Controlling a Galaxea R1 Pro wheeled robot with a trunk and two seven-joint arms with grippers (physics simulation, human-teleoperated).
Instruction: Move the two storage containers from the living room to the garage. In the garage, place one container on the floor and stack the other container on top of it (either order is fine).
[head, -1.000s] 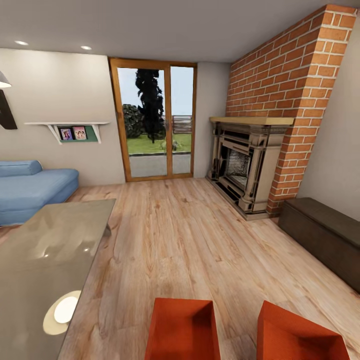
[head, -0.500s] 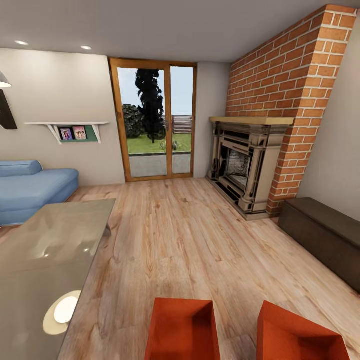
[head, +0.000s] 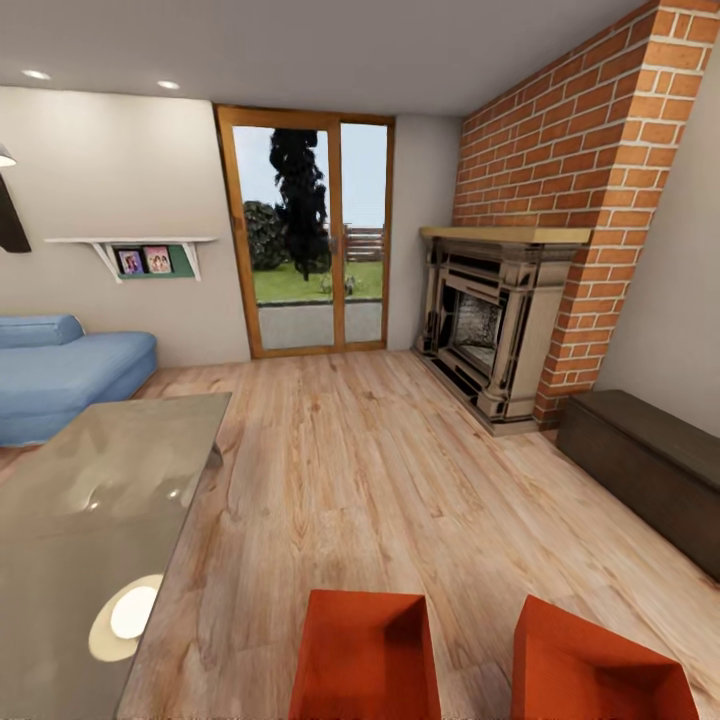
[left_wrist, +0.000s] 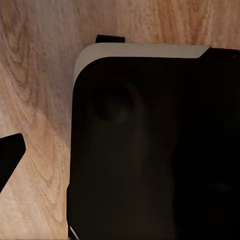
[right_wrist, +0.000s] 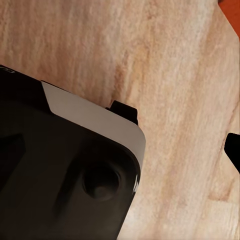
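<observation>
A: Anything moved?
B: Only the head camera, which tilted down slightly. The glass doors (head: 306, 232), wall shelf (head: 135, 252) and brick fireplace (head: 505, 325) shifted a little in the picture.
A: Containers?
B: The two storage containers (head: 367, 655) sat marginally higher at the bottom edge; that was the view shifting, not them.

No text, label, brand, number or sign can be read anywhere in these pictures. The two small framed pictures (head: 144, 261) on the wall shelf (head: 130, 243) at the left of the head view are too small to show any lettering. The two orange-red storage containers (head: 365, 655) at the bottom edge carry plain walls with no markings. The dark robot body in both wrist views bears no legible print either.
</observation>
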